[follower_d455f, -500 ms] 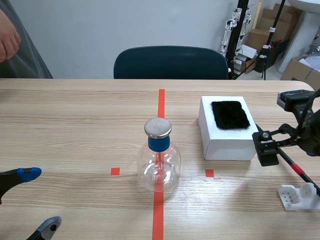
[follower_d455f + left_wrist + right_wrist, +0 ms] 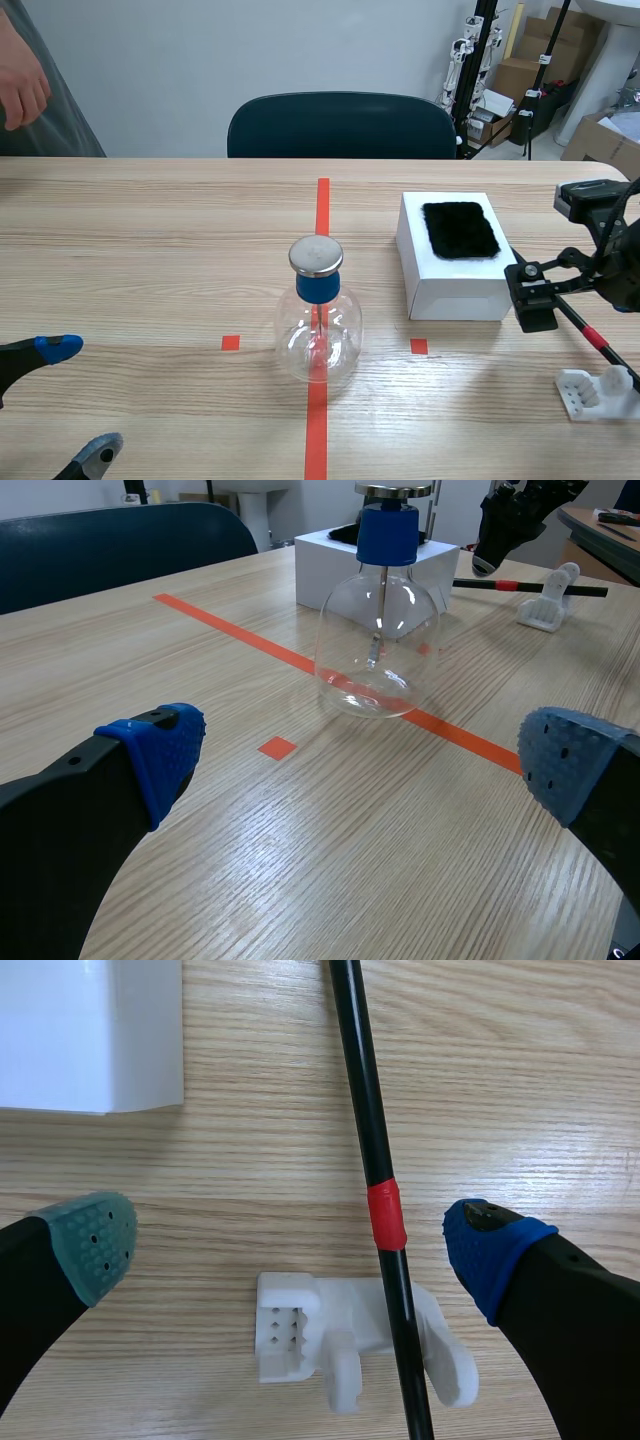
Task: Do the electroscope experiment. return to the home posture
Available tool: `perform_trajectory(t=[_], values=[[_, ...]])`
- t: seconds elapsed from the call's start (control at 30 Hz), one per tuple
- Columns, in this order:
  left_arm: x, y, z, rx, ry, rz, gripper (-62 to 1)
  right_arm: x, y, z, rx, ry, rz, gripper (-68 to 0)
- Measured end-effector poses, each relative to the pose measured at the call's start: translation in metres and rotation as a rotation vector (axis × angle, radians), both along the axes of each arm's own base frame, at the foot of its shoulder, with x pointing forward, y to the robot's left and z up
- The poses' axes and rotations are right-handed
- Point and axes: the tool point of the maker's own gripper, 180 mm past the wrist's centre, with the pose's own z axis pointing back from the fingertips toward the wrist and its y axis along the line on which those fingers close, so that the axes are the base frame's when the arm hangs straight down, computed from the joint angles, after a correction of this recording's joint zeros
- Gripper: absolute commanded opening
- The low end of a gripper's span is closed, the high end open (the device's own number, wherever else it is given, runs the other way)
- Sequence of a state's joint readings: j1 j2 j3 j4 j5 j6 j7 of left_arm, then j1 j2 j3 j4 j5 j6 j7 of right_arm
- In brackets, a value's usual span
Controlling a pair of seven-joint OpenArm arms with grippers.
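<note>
We are logging the flask point(image 2: 318, 335) standing upright on the tabletop point(image 2: 140, 250), on the long tape line, with its blue stopper point(image 2: 317, 286) carrying a metal disc point(image 2: 316, 256). The left end effector point(image 2: 365, 758) is hanging low over the tabletop with its fingers spread wide, gripping nothing; the flask is sitting ahead of it. The right end effector point(image 2: 292, 1245) is also gaping wide and holding nothing. It is hovering above the black rod point(image 2: 362, 1110), which is lying across a white holder point(image 2: 300, 1335). A white box point(image 2: 450, 275) topped by a black fur patch point(image 2: 460, 229) is sitting beside the flask. A person's hand point(image 2: 22, 85) is showing beyond the tabletop's far edge.
</note>
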State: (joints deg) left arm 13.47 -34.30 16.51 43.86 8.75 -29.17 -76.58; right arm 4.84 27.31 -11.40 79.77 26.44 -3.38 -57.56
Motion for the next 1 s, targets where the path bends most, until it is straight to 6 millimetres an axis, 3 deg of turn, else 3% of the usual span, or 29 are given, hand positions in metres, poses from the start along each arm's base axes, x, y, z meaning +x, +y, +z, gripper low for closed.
perform_trajectory(t=[0.5, 0.7, 1.0], values=[[0.000, 0.000, 0.000, 0.000, 0.000, 0.000, 1.4, 0.000, 0.000, -0.001, 0.000, -0.009, 0.003, -4.3], [0.000, 0.000, 0.000, 0.000, 0.000, 0.000, 1.4, -0.019, -0.002, -0.007, -0.027, -0.029, 0.049, -4.3], [0.000, 0.002, 0.003, -0.004, -0.009, -0.003, 1.4, -0.020, 0.026, 0.046, -0.064, -0.268, 0.259, -4.3]])
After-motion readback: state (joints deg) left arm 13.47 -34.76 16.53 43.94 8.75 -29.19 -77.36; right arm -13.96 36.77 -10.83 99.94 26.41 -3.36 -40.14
